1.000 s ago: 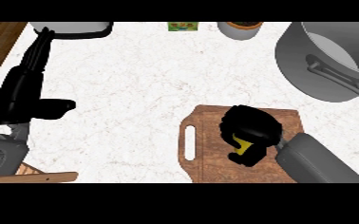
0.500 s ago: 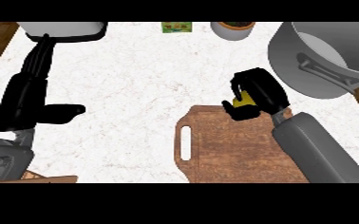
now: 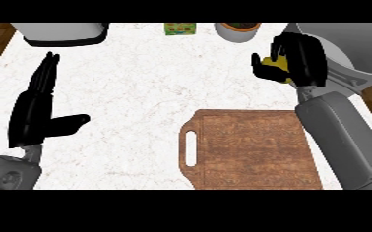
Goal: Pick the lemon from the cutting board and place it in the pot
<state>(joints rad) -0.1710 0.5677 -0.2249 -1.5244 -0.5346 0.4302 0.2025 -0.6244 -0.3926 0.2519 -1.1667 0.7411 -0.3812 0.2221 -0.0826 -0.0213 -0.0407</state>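
My right hand [image 3: 299, 59] is curled round the yellow lemon [image 3: 277, 67], of which only a small part shows between the fingers and thumb. It holds the lemon above the counter, just left of the grey pot [image 3: 341, 49] at the right edge. The wooden cutting board [image 3: 251, 150] lies bare below the hand, its handle slot on the left. My left hand [image 3: 36, 110] rests open at the left, fingers straight and pointing away.
A grey appliance [image 3: 62, 32] sits at the back left. A small green box [image 3: 179, 28] and a round container [image 3: 237, 30] stand along the back edge. The pot's handle [image 3: 347, 76] runs out toward my right forearm [image 3: 338, 137].
My right hand has lifted the lemon off the cutting board and carried it away and to the right, up beside the pot. The left hand has drawn back a little toward the near edge.
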